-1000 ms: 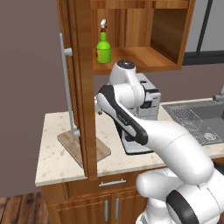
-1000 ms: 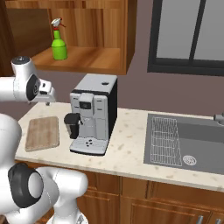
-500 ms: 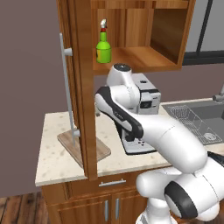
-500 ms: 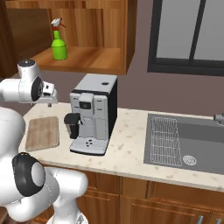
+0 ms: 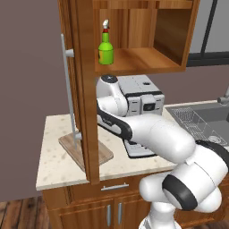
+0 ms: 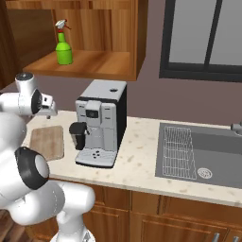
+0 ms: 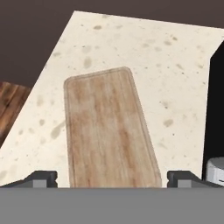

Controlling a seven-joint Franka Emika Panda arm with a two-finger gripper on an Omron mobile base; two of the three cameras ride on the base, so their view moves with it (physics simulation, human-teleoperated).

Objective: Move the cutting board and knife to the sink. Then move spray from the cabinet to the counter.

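Left base view: the spray stands upright on the shelf of the cabinet, near its open left side. The cabinet door hangs open, edge-on to the camera, with its long silver bar handle to the left. Below, the cutting board lies flat on the desk, partly hidden behind the door. The coffee machine stands to the right of the board, behind the white arm. The sink sits at the far right.

Right base view: the spray stands on the cabinet shelf. The cutting board lies on the desk just left of the coffee machine, apart from it. The arm's wrist hangs above the board. The sink with its wire rack lies well to the right.

Hand view: the jaws stand wide open, holding nothing, their tips above the near end of the cutting board, which lies lengthwise on the speckled desk. No knife lies on the board.
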